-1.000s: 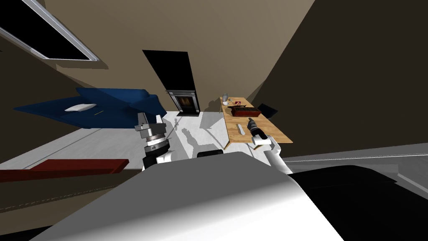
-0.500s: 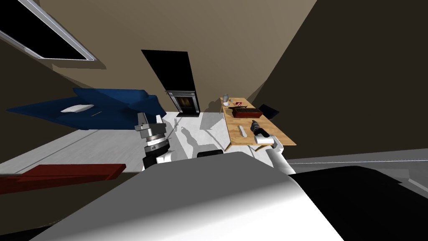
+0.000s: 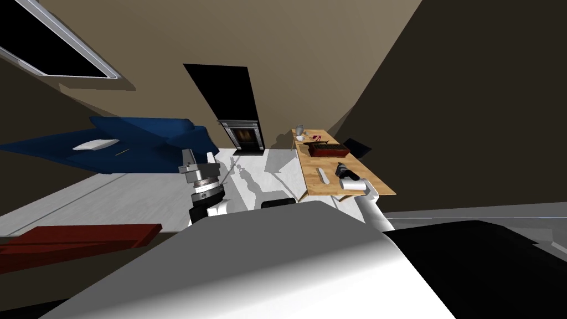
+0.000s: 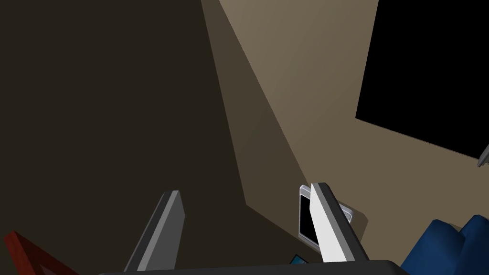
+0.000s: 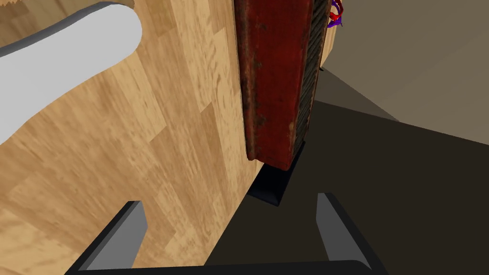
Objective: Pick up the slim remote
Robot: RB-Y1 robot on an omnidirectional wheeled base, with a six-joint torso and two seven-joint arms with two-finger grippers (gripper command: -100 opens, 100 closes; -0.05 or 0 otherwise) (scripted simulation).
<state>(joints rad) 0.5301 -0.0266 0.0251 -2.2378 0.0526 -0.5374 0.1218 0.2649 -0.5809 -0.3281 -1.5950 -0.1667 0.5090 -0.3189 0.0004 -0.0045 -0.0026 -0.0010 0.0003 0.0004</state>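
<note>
The slim remote (image 3: pixel 323 175) is a light grey, rounded bar lying flat on the wooden table (image 3: pixel 360 166) at my right. In the right wrist view the remote (image 5: pixel 62 52) lies ahead of the gripper, off to its left finger's side. My right gripper (image 3: pixel 339 166) hovers over the table just right of the remote, near the table's far-side edge. It stands open (image 5: pixel 229 224) with nothing between its fingers. My left gripper (image 3: pixel 198 158) is raised in front of my chest, open (image 4: pixel 248 219) and empty.
A dark red box (image 5: pixel 274 81) sits on the table beyond the right gripper, with a black object (image 5: pixel 272 184) below the table's edge. A small vase (image 3: pixel 299 128) stands at the table's far end. A blue sofa (image 3: pixel 144 138), a fireplace (image 3: pixel 243 134) and a red board (image 3: pixel 83 238) lie to the left.
I have moved forward, so the sofa and red board have slid left. My right gripper has stayed just right of the remote. The left arm has held still.
</note>
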